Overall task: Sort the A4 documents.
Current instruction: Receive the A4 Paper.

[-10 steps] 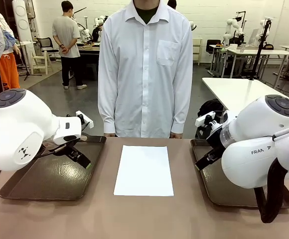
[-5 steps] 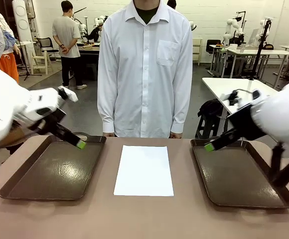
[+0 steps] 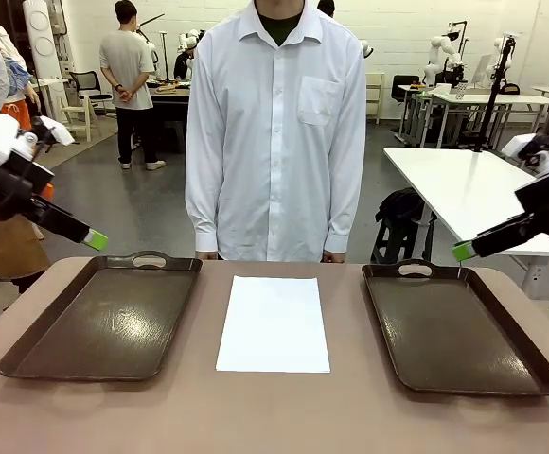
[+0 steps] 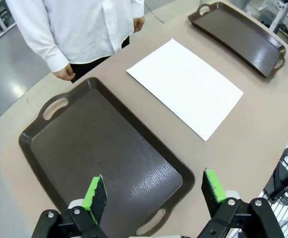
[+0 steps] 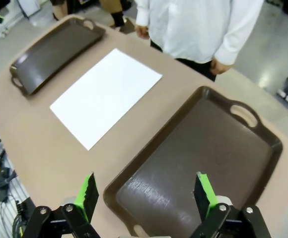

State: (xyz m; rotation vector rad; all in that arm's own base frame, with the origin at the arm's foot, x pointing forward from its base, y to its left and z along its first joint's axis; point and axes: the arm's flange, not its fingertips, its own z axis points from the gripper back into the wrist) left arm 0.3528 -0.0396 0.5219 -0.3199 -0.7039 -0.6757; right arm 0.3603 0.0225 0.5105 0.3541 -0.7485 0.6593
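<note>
One A4 document (image 3: 274, 322), a blank white sheet, lies flat at the table's middle between two dark brown trays; it also shows in the left wrist view (image 4: 186, 84) and the right wrist view (image 5: 107, 94). My left gripper (image 3: 93, 239) hangs high at the far left, open and holding nothing; from its own camera the left gripper (image 4: 154, 191) stands above the left tray (image 4: 99, 148). My right gripper (image 3: 464, 251) is raised at the far right, open and holding nothing; from its own camera the right gripper (image 5: 146, 193) stands above the right tray (image 5: 203, 148).
The left tray (image 3: 104, 317) and right tray (image 3: 454, 326) flank the sheet, both bare. A person in a white shirt (image 3: 274, 132) stands at the far edge, hands down by the table. Brown tabletop runs along the near side.
Both arms have lifted and swung outward, from low over the trays to high at the picture's sides. The sheet and trays have not moved.
</note>
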